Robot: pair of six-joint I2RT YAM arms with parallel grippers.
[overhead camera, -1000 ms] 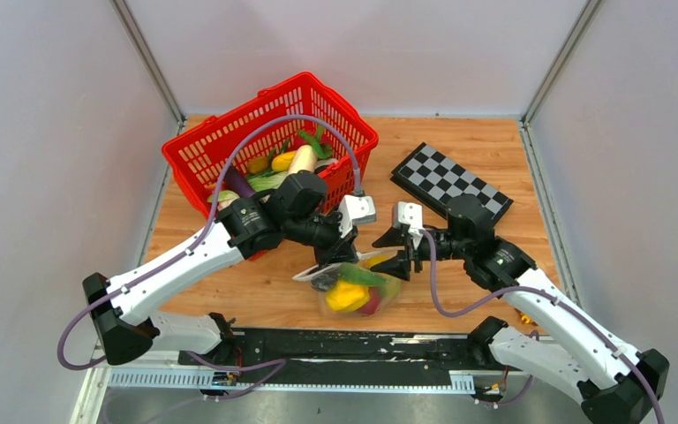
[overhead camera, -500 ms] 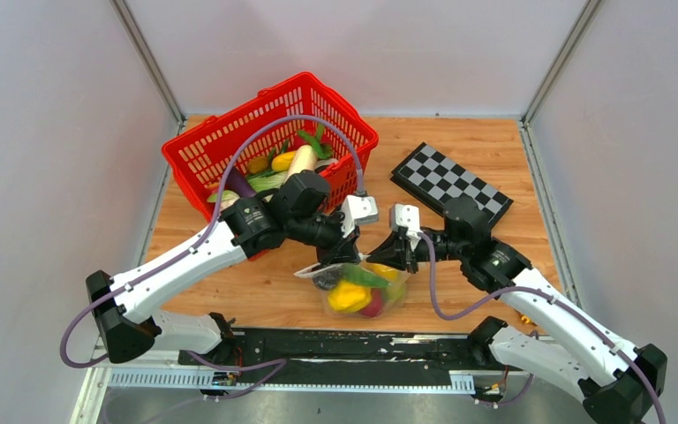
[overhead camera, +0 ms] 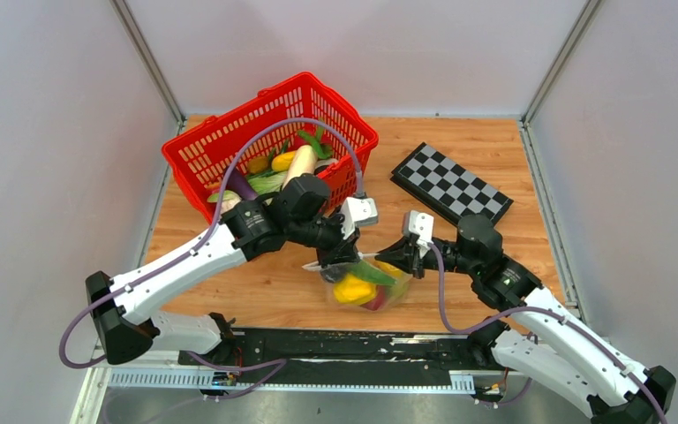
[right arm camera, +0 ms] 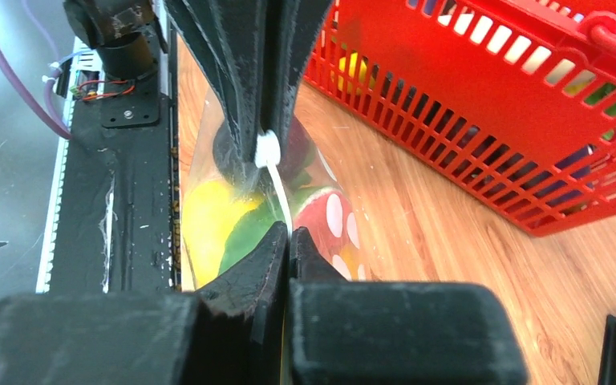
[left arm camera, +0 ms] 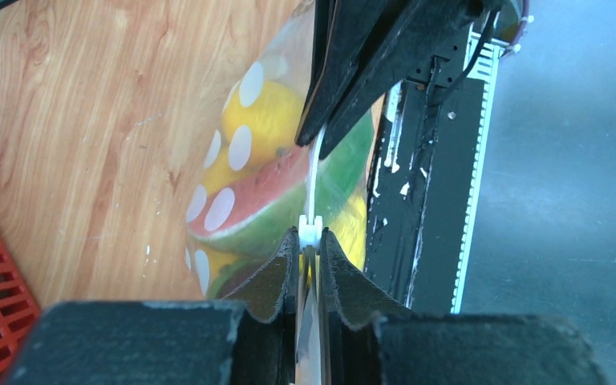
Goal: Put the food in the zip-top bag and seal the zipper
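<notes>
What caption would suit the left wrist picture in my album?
Face to face, left pincer and right pincer grip the zipper of a dotted clear bag holding toy fruit.

You see a bag (overhead camera: 366,287) of clear, shiny plastic, and the toy food (overhead camera: 350,289) inside it looks smooth and glossy. Your table (overhead camera: 485,141) is smooth wood with grain. The far-left basket (overhead camera: 221,146) is shiny red plastic. The left fingers (left arm camera: 353,277) are matt black and grainy.
</notes>
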